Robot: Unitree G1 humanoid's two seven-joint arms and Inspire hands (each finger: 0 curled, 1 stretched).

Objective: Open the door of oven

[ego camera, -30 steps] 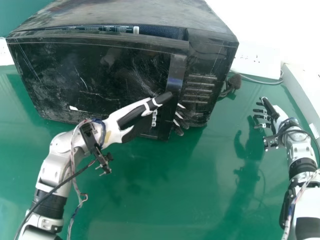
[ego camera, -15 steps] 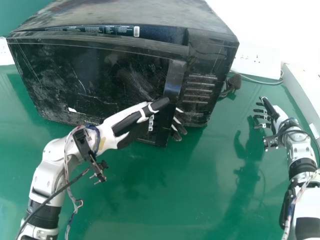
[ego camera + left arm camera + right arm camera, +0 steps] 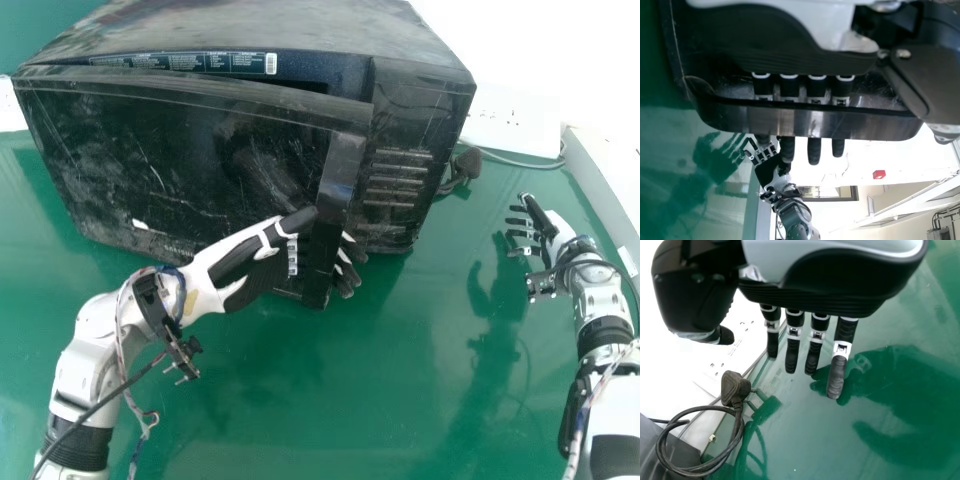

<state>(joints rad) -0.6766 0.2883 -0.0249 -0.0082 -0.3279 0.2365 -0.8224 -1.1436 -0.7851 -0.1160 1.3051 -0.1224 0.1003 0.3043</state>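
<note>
Find the oven (image 3: 250, 30) at the far left of the worktop (image 3: 400, 380), with door (image 3: 150, 160) ajar. Could slip off the handle (image 3: 341, 165) if pulling strays from the hinge's arc, or drag the whole oven if tugging too hard. Reach slants in from near left, with left robot hand (image 3: 235, 258) unclenched, straight fingers threaded behind the handle. Farther right, see the right robot hand (image 3: 545, 225) poised over the worktop, released, fingers extended leftward.

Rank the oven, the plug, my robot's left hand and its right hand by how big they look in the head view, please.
1. Oven
2. Left hand
3. Right hand
4. Plug
</note>
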